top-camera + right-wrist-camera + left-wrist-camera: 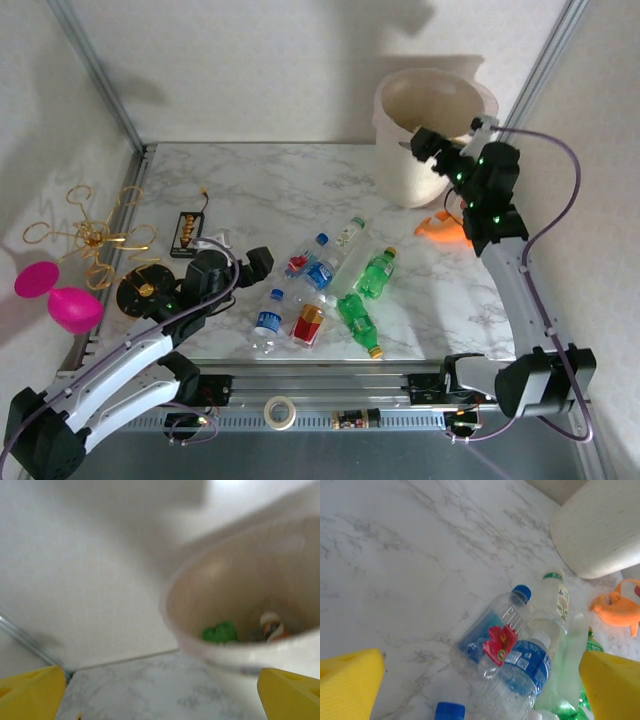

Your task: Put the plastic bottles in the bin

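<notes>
While the right gripper (pixel 425 148) gapes, bottles (pixel 377 272) litter the table (pixel 260 180).

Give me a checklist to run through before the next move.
1. Left jaws open and empty: ok.
2. Right jaws open and empty: ok.
3. Bin upright at the far right: ok.
4. Marble table cleared of bottles: not ok; the Fiji bottle, a blue-labelled bottle and a green bottle lie on it.
5. Fiji bottle free of its neighbours: not ok.
6. Orange toy apart from the bottles: ok.
</notes>
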Controlling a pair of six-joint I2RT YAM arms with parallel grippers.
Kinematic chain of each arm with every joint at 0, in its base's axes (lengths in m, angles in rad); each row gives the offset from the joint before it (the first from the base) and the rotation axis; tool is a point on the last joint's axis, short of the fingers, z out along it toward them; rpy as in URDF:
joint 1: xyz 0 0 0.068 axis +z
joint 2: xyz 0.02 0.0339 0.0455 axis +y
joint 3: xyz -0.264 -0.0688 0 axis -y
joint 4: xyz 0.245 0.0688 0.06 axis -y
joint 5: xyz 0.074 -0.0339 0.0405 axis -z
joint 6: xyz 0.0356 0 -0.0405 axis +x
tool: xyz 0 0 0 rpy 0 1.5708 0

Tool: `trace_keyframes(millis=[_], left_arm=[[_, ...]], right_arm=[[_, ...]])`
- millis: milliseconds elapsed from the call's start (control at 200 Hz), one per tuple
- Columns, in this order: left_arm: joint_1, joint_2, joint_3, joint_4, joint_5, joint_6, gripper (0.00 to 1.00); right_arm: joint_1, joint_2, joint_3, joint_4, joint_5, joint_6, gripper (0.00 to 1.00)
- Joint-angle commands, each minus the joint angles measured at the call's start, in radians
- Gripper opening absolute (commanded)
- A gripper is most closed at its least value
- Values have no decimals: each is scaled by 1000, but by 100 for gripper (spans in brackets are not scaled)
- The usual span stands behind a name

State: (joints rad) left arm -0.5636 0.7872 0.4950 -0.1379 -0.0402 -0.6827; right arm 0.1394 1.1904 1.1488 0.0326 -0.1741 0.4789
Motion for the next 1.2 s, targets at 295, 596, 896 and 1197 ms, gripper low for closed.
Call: trace_keyframes(millis=[295,596,896,1197], left_arm=[[-180,-14,-103,-220,-29,-186,96],[-338,-13,-155,-241,-77,-293,94],[-496,41,-191,-299,-127,-359,94],[-510,43,-220,-299,-188,-377,66]], right_arm=[[73,-179,-434,86,9,142,99],[200,-180,-647,163,96,224,99],[237,-188,-730,234,150,242,99],[266,-154,-725,266,188,208,99]])
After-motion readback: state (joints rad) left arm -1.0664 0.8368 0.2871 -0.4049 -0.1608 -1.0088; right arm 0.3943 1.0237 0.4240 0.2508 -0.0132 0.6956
